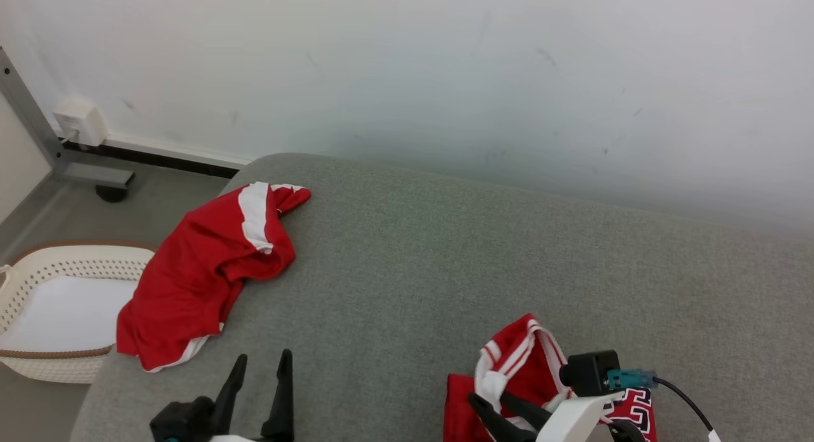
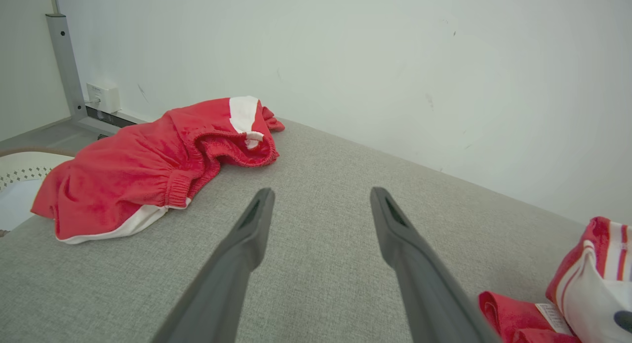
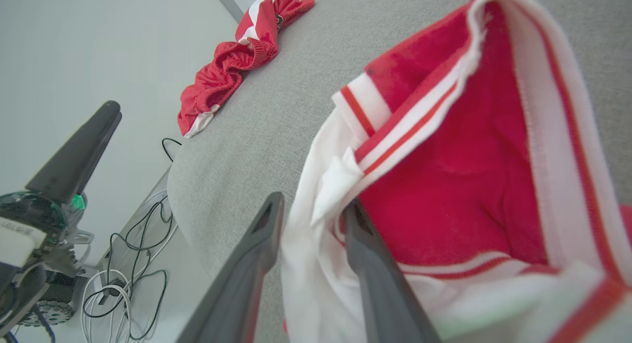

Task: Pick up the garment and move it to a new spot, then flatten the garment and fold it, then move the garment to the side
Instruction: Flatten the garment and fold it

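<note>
Lying crumpled at the near right edge of the grey cushion (image 1: 445,251), the red-and-white garment (image 1: 518,353) is showing its striped trim raised up. The right gripper (image 3: 313,207) is reaching into it. Its fingers are standing a little apart with the white hem between them, and I cannot tell if they are pinching it. The left gripper (image 1: 263,359) is hovering over the near edge, fingers wide apart and holding nothing. Farther away, red shorts (image 1: 197,270) are lying at the far left corner, above a white basket (image 1: 38,264) on the floor.
</note>
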You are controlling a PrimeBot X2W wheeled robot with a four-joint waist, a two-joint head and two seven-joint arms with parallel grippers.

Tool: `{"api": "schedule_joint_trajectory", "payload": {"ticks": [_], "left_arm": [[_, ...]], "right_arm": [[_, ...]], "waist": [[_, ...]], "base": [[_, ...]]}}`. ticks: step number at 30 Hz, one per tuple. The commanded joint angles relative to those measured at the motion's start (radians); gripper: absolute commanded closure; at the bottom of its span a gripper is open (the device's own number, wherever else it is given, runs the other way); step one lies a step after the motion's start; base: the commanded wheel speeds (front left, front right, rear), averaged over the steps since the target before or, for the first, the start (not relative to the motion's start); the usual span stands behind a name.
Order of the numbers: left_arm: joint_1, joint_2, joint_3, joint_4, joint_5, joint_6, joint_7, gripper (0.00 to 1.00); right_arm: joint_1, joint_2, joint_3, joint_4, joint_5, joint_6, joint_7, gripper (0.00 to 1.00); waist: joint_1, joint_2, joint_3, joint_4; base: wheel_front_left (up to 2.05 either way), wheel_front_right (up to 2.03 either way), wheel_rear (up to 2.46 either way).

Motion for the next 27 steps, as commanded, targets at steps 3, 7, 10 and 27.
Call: {"api": "schedule_joint_trajectory", "payload": {"ticks": [3, 7, 10, 27], "left_arm": [[0.001, 0.004, 0.009, -0.001, 0.018, 0.001, 0.0, 0.0], [0.006, 0.004, 0.016, -0.002, 0.016, 0.003, 0.0, 0.0], [0.009, 0.004, 0.018, -0.003, 0.014, 0.003, 0.0, 0.0], [0.03, 0.003, 0.068, -0.096, 0.021, 0.013, 0.0, 0.0]], "right_arm": [[-0.039, 0.0, 0.035, -0.002, 0.054, -0.002, -0.05, 0.0], [-0.065, 0.0, 0.056, -0.046, 0.109, -0.002, -0.095, 0.0], [-0.085, -0.001, 0.056, -0.112, 0.162, -0.002, -0.142, 0.0], [0.026, -0.211, -0.267, -0.302, -0.074, -0.002, -0.306, 0.0]], "waist": [[0.0, -0.0001, -0.001, -0.017], [0.0, -0.0001, -0.002, -0.038], [0.0, -0.0001, -0.003, -0.062], [0.0, -0.0001, -0.019, -0.191]], "base": [[0.0, 0.0, 0.0], [0.0, 0.0, 0.0], [0.0, 0.0, 0.0], [0.0, 0.0, 0.0]]}}
